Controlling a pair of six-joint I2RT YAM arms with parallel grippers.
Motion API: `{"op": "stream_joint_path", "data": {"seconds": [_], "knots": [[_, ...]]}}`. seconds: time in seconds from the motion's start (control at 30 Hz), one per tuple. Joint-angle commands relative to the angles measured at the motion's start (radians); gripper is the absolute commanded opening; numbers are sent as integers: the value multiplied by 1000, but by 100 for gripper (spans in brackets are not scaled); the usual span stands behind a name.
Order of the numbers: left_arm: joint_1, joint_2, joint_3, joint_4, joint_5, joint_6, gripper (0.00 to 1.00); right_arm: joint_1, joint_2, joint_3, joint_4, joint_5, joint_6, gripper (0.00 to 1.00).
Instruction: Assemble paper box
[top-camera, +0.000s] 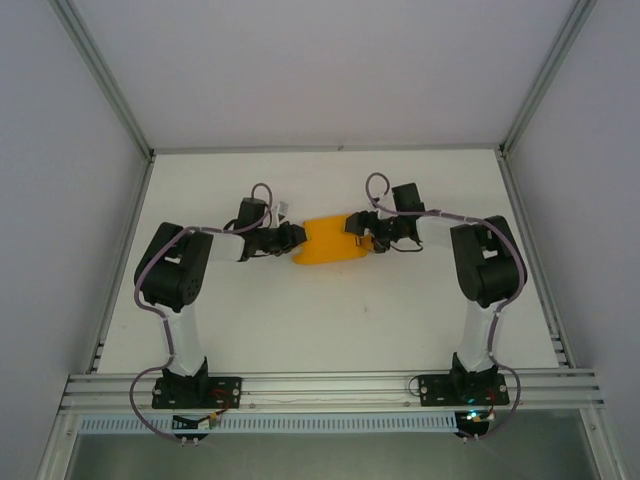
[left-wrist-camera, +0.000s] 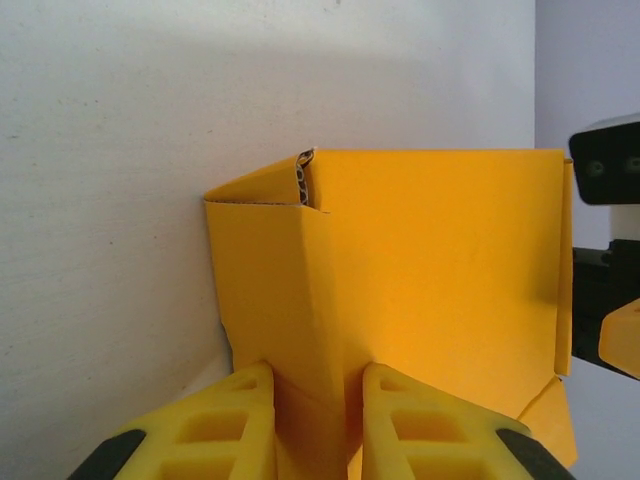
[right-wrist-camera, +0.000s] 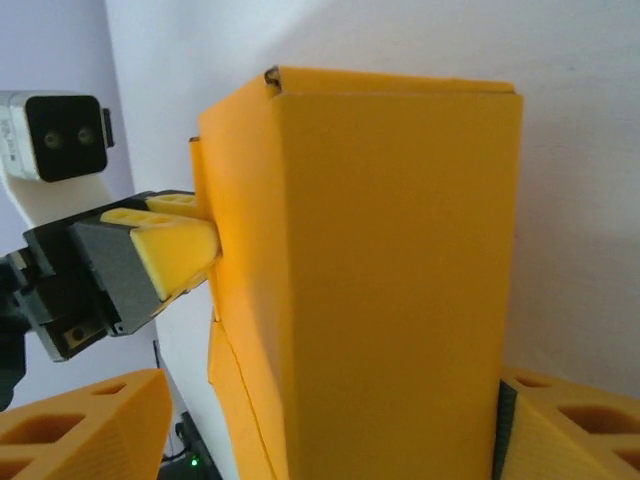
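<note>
Aluminium rail (top-camera: 330, 385) runs along the near edge of the white table (top-camera: 330, 330), carrying both arm bases. Beyond it, at the table's middle, the paper box (top-camera: 332, 245) lies between the two grippers, which meet it from opposite ends.

The left gripper (top-camera: 297, 238) has its jaws nearly closed, and its ribbed yellow fingers (left-wrist-camera: 225, 430) rest against a folded corner of the box wall. The right gripper (top-camera: 357, 232) has its jaws spread wide to straddle the box. One finger (right-wrist-camera: 570, 430) sits against a wall, while the other stands apart from it, so it is not clamping.

The box is matte orange-yellow card with crisp creases. A cut edge in the left wrist view shows a fine fluted core. It already stands as a rectangular tube, with one seam gaping slightly at its far corner and a loose flap near the left fingers.

The step in hand looks like squaring the body and closing the ends. The next move probably calls for the left gripper to steady the box while the right presses a flap home, gently enough not to buckle the thin walls.
</note>
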Motion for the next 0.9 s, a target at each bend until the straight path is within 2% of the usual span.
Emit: {"op": "stream_joint_path", "data": {"seconds": [0.0,0.23,0.33,0.43,0.57,0.7,0.77,0.87], "knots": [[6,69,-50,-124,-63,10,22,-1,29,37,75,-131,38,69],[7,87,-39,-57,-17,-16,25,-1,33,22,157,-181,77,49],[5,57,-35,-32,-5,-22,27,-1,28,24,140,-168,70,44],[4,3,-11,-62,-25,1,34,-1,15,25,108,-140,56,43],[3,-93,29,-137,-64,60,55,-1,-32,17,71,-97,41,43],[-16,-221,61,-231,-151,176,100,-2,-115,1,24,-53,49,43],[-42,-293,53,-252,-213,251,100,-4,-167,-11,1,-19,64,43],[-101,-421,22,-254,-319,381,100,-23,-233,11,-143,67,116,44]]}}
